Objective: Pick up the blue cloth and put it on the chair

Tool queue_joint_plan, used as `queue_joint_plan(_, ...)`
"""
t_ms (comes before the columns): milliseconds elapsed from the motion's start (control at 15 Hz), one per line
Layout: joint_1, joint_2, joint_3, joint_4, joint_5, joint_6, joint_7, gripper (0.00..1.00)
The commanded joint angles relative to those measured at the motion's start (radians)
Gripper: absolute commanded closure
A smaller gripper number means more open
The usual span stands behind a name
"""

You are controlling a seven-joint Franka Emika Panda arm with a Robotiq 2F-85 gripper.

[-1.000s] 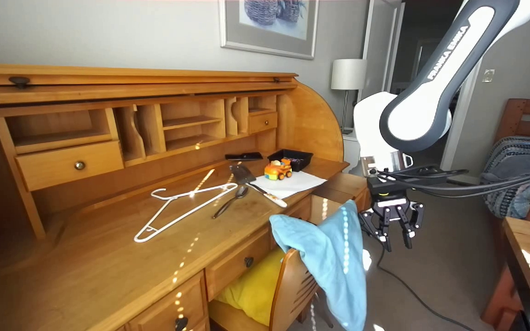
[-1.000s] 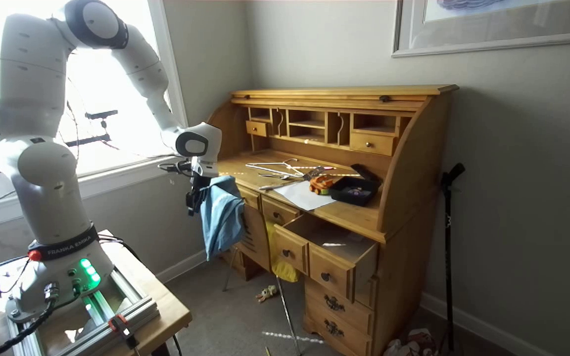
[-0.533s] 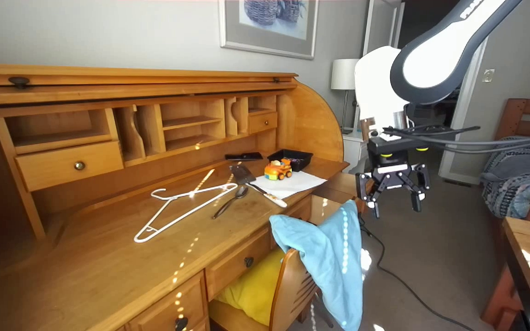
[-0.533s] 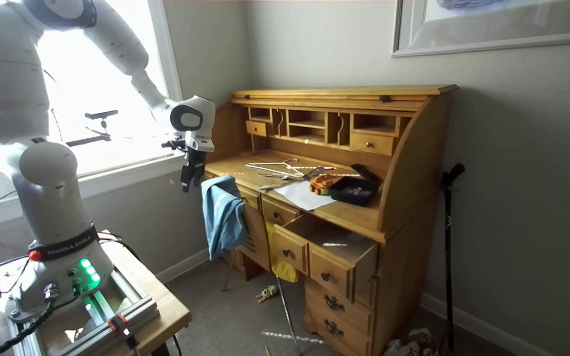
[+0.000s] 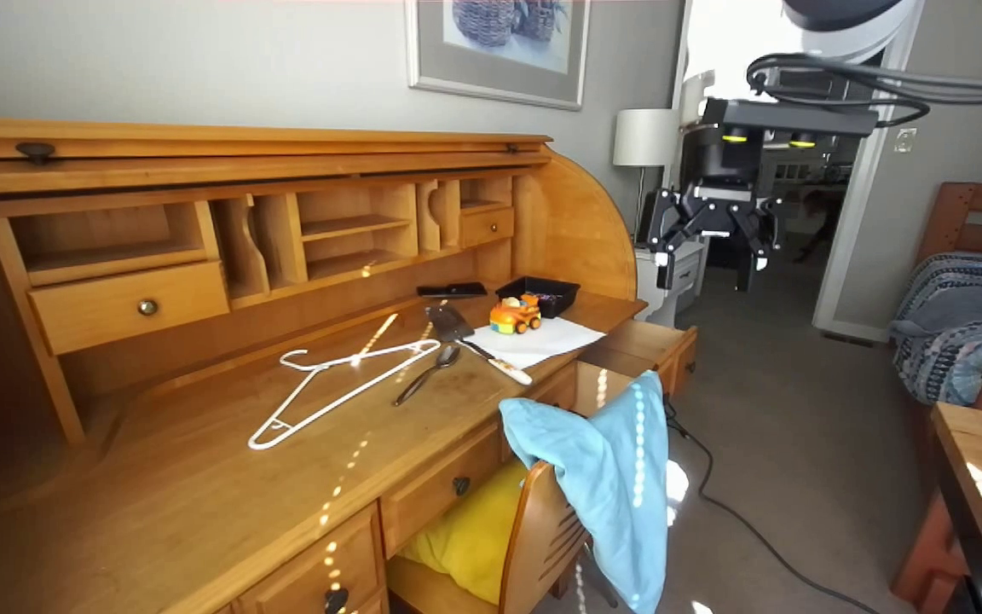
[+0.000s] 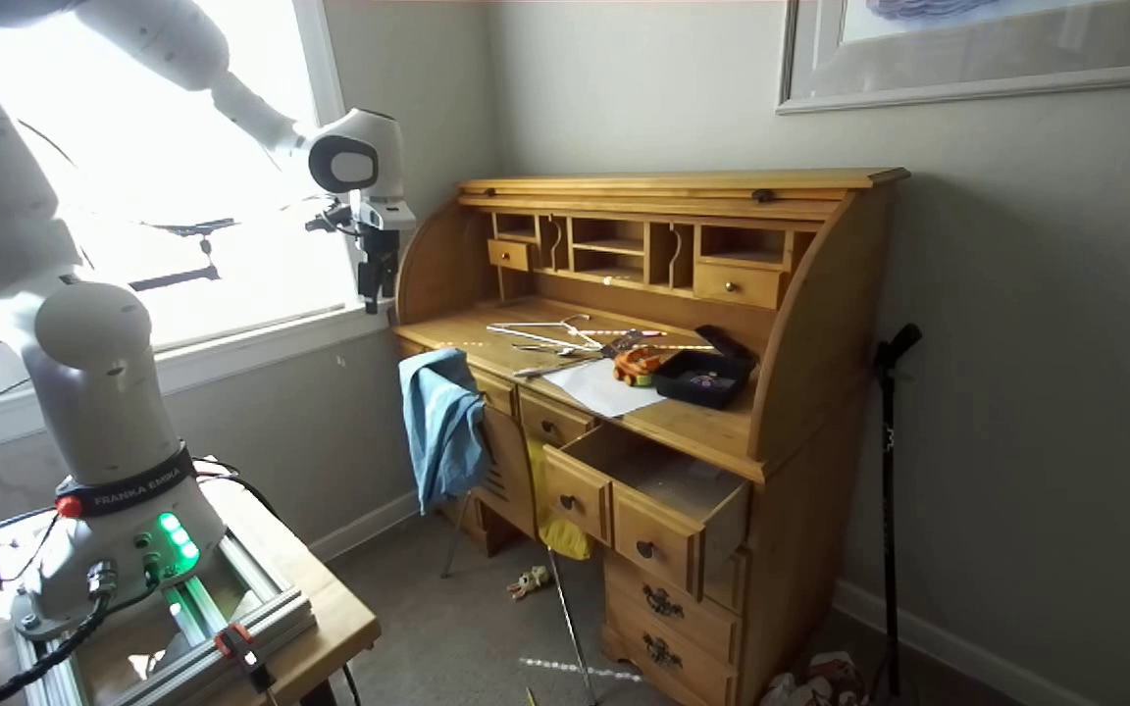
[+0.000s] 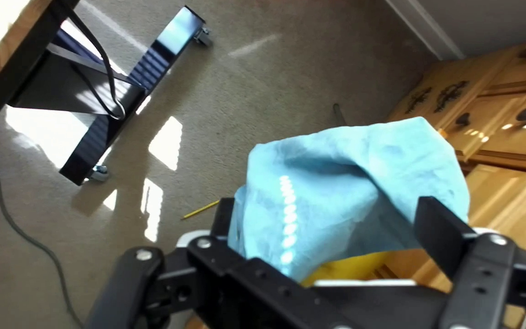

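Note:
The blue cloth (image 5: 619, 486) hangs draped over the top of the chair's back, with one end falling low on the outer side. The chair (image 5: 538, 541) is pushed up to the desk, and a yellow cushion (image 5: 470, 533) lies on its seat. In an exterior view the same cloth (image 6: 442, 431) covers the upper corner of the chair back (image 6: 506, 471). My gripper (image 5: 704, 277) is up in the air above the cloth and apart from it, fingers spread wide with nothing between them. In the wrist view the cloth (image 7: 331, 183) appears below the open fingers (image 7: 441, 228).
The roll-top desk (image 5: 227, 512) holds a white hanger (image 5: 346, 392), spoon (image 5: 427, 375), spatula (image 5: 478, 350), orange toy (image 5: 515, 315) and black tray (image 5: 542, 296). One desk drawer (image 6: 653, 490) is pulled out. The robot's table (image 6: 330, 618) stands opposite.
My gripper has risen well above the cloth and its fingers have spread wider. The cloth stays draped on the chair back, its hanging end swung slightly.

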Motion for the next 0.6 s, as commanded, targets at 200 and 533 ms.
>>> queue_joint_plan(200, -0.043, -0.043, 0.031, 0.02, 0.004, -0.003, 0.004, 0.0)
queue_joint_plan(533, -0.043, -0.032, 0.036, 0.019, 0.003, -0.003, 0.005, 0.0)
